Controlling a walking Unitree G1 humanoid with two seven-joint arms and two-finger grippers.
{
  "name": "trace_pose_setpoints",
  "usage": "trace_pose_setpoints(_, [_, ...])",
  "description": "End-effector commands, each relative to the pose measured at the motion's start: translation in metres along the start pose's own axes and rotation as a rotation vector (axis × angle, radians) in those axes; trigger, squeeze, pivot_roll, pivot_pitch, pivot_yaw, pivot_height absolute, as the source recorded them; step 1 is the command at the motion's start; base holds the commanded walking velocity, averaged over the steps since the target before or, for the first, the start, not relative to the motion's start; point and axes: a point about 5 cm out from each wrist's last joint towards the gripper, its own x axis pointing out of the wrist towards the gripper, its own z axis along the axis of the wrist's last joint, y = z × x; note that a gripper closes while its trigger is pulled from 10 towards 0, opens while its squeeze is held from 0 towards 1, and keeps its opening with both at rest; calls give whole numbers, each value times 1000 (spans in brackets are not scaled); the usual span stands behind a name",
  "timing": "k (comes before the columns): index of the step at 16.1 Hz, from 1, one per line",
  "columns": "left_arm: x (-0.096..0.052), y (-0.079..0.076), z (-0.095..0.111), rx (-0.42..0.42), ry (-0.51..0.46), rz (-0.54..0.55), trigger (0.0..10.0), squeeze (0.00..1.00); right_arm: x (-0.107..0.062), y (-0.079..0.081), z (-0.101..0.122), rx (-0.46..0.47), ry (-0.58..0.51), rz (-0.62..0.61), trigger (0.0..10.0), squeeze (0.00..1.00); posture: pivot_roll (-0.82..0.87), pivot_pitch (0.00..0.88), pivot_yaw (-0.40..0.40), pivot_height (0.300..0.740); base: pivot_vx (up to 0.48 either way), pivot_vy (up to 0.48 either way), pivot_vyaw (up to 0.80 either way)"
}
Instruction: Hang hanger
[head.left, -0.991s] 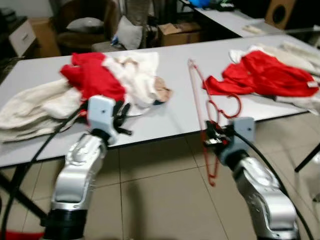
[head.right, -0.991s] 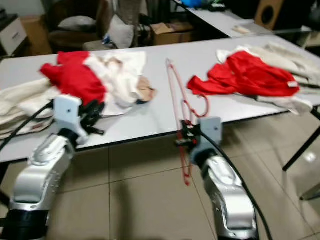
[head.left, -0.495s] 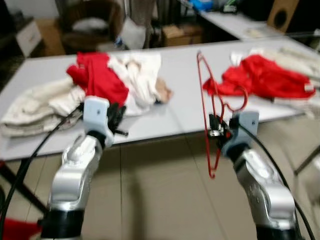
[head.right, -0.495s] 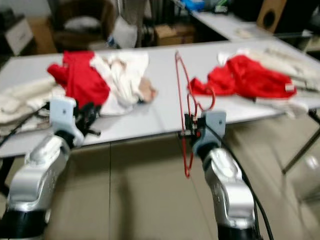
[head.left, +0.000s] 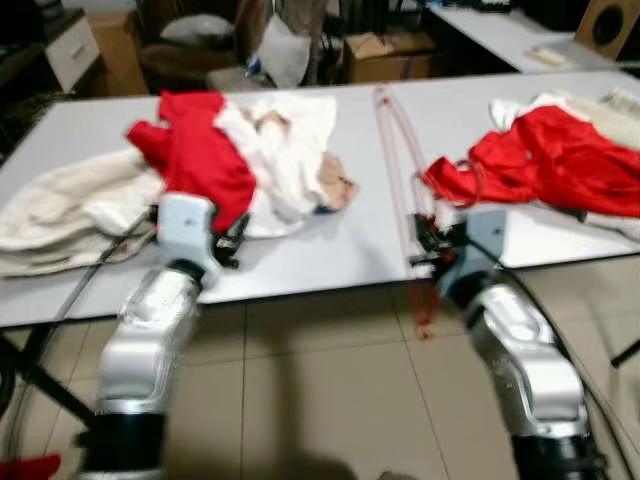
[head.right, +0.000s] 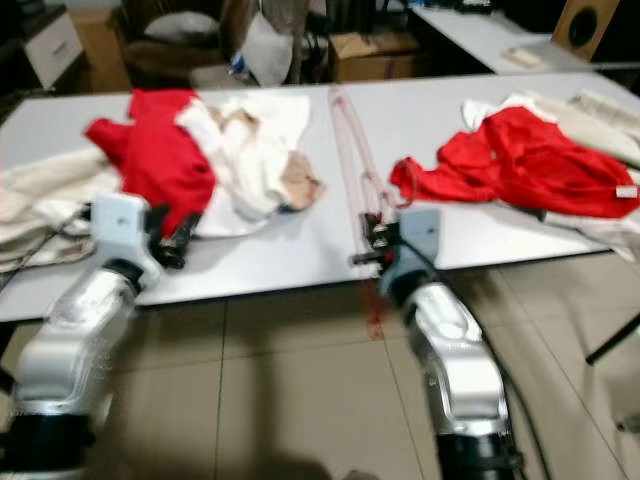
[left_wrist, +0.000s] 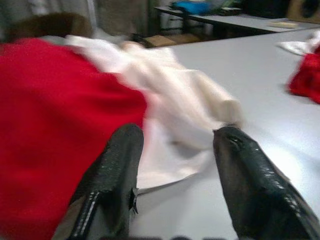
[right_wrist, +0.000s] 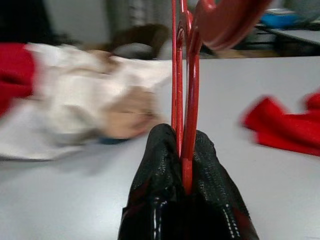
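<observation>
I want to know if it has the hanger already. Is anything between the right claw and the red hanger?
No. The right gripper is shut directly on the red hanger, with nothing visible between them. The left gripper is open beside the clothes.

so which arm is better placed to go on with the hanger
Right. The right pincer is already shut on the red hanger at the table edge. The left pincer is open and empty beside the red and white clothes.

Grey counter (head.left: 330, 250): red and white clothes heap (head.left: 240, 160) at left, cream towel (head.left: 60, 210) beside it, red garment (head.left: 560, 160) at right. Cardboard box (head.left: 385, 55) behind. Tiled floor (head.left: 320, 390).
</observation>
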Motion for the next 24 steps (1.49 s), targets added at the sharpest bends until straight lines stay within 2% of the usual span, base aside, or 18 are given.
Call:
trace_pose_setpoints(1, [-2, 9, 5, 27, -17, 27, 10000, 1000, 3, 4, 7, -33, -57, -4, 10000, 0, -69, 0, 24, 740, 326, 0, 0])
trace_pose_setpoints(4, [-3, 4, 4, 47, -21, -26, 10000, 1000, 3, 8, 3, -5, -40, 12, 10000, 0, -63, 0, 19, 740, 310, 0, 0])
trace_pose_setpoints(5, [-3, 0, 3, 83, -13, -80, 10000, 1000, 1, 9, 0, 0, -31, 32, 10000, 0, -62, 0, 18, 740, 281, 0, 0])
trace_pose_setpoints(7, [-4, -9, 1, 155, -7, -256, 10000, 773, -3, 7, -3, 4, -21, 45, 10000, 0, -72, 0, 24, 740, 0, 0, 0])
trace_pose_setpoints(8, [-4, -11, 0, 192, -12, -319, 10000, 129, -4, 7, -4, 24, -9, 52, 10000, 0, -79, 0, 33, 740, 0, 0, 0])
trace_pose_setpoints(9, [-3, -11, -1, 224, -12, -356, 10000, 0, -6, 7, -4, 27, -3, 55, 10000, 0, -86, 0, 40, 740, 0, 0, 0])
trace_pose_setpoints(10, [1, -11, -7, 312, 24, -438, 10000, 0, -11, 5, -6, 50, 16, 52, 10000, 0, -106, 0, 63, 740, 0, 0, -800])
trace_pose_setpoints(12, [5, -9, -8, 320, 27, -444, 10000, 0, -15, 0, -7, 47, 14, 8, 10000, 0, -118, 0, 78, 740, 0, 0, -800])
trace_pose_setpoints(13, [7, -9, -7, 247, 22, -419, 10000, 0, -16, -1, -7, 42, 12, 1, 10000, 0, -126, 0, 87, 740, 0, 0, -788])
trace_pose_setpoints(14, [5, -10, -4, 82, -34, -357, 10000, 0, -20, -3, -5, -8, 2, -17, 10000, 0, -134, 0, 97, 740, 0, 0, -800])
trace_pose_setpoints(15, [3, -8, -4, 52, -65, -308, 10000, 0, -21, -2, -5, -5, -2, -5, 10000, 0, -134, 0, 97, 740, 0, 0, -800])
trace_pose_setpoints(16, [2, -1, -8, -8, -70, -196, 10000, 0, -21, -2, -4, 8, -7, -17, 10000, 0, -128, 0, 89, 740, 0, 0, -800])
trace_pose_setpoints(18, [0, 11, -12, -78, -64, -61, 10000, 0, -18, -1, -3, 17, -7, -37, 10000, 0, -116, 0, 78, 740, 0, 0, -741])
trace_pose_setpoints(19, [-5, 17, -15, -51, -44, -13, 10000, 0, -16, 6, -3, 50, 10, 47, 10000, 0, -96, 0, 59, 740, 277, 0, 0])
trace_pose_setpoints(21, [-9, 22, -14, 4, -42, 32, 10000, 0, -13, 16, -2, 62, 6, 127, 10000, 0, -81, 0, 43, 740, 324, 0, 0])
trace_pose_setpoints(22, [-10, 24, -14, 7, -35, 45, 10000, 0, -11, 18, -2, 48, 7, 137, 10000, 0, -74, 0, 37, 740, 326, 0, 0])
trace_pose_setpoints(23, [-11, 25, -13, 14, -31, 46, 10000, 0, -10, 21, -4, -17, 27, 166, 10000, 0, -72, 0, 35, 740, 326, 0, 0])
trace_pose_setpoints(24, [-10, 24, -12, 51, -22, 35, 10000, 0, -10, 21, -5, -18, 33, 160, 10000, 0, -70, 0, 32, 740, 330, 0, 800])
